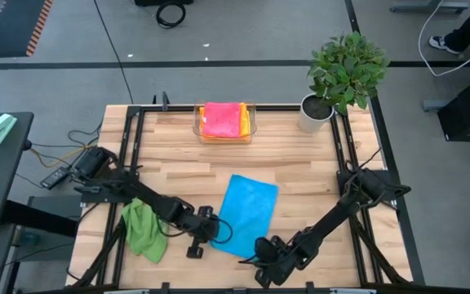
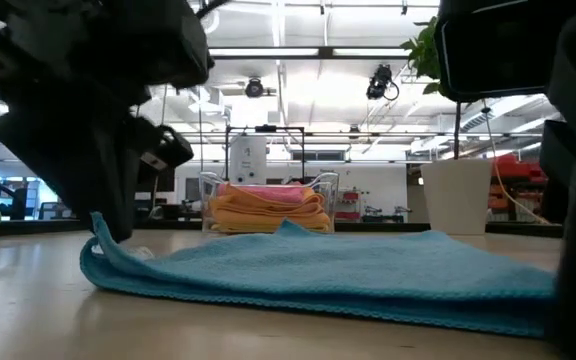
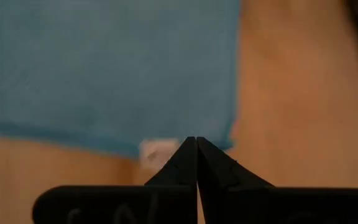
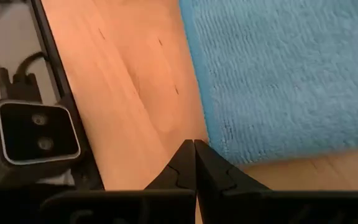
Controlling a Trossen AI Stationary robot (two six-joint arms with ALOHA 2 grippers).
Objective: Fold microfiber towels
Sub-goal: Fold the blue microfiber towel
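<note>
Blue towel [image 1: 248, 213] spread flat near the front middle of the wooden table [image 1: 300, 163], slightly skewed, one near corner faintly lifted with a small white tag showing. Left gripper [image 3: 196, 142] at that near-left corner, fingers pressed together right at the hem, possibly pinching it. Right gripper [image 4: 193, 144] at the near-right corner, fingers likewise pressed together at the edge. Risk from here: a thin pinch slipping off the soft pile on lifting, or uneven lifts skewing the fold. Green towel [image 1: 144, 229] crumpled at the left edge; pink and orange towels [image 1: 223, 119] stacked in the clear tray [image 1: 252, 124] at the back, beside a potted plant [image 1: 343, 72].
</note>
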